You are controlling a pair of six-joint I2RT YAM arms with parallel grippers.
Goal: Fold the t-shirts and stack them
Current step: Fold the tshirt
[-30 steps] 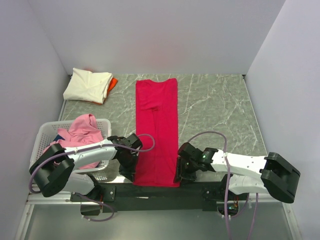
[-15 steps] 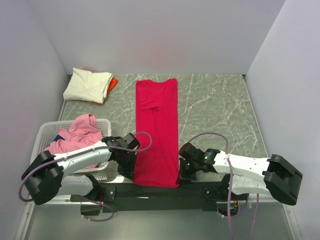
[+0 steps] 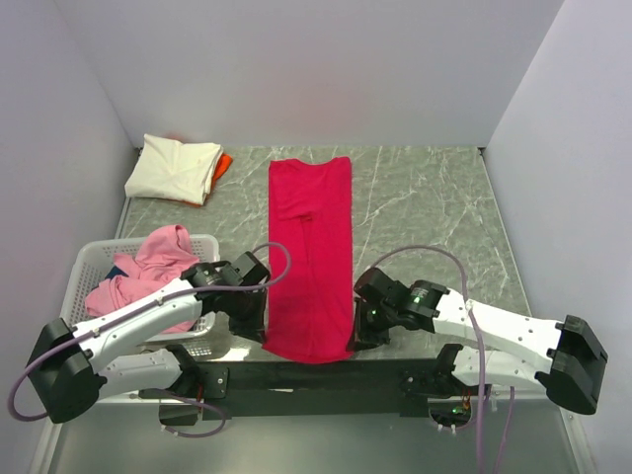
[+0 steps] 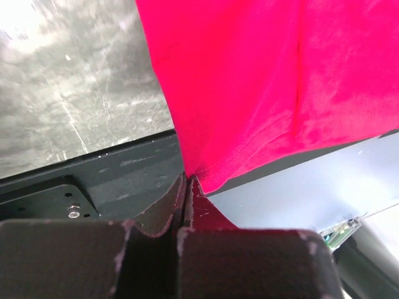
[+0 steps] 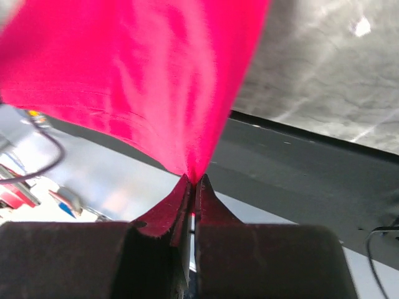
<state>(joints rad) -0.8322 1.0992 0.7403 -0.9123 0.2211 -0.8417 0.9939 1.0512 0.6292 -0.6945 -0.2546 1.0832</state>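
Crimson red cloth t-shirt (image 3: 311,247), folded into a long strip, lies up the centre of the frame on the grey marbled surface (image 3: 425,212). Left jaws are pressed together on its lower-left hem corner. Right jaws pinch the lower-right hem corner in the same way. Cream-white folded t-shirt (image 3: 176,168) rests on an orange t-shirt (image 3: 224,163) at upper left. Light pink t-shirts (image 3: 158,262) are heaped in the white plastic lattice basket (image 3: 89,259) at lower left.

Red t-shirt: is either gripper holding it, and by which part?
Both hold the crimson red cloth t-shirt: the left gripper pinches its near-left corner, the right gripper its near-right corner.
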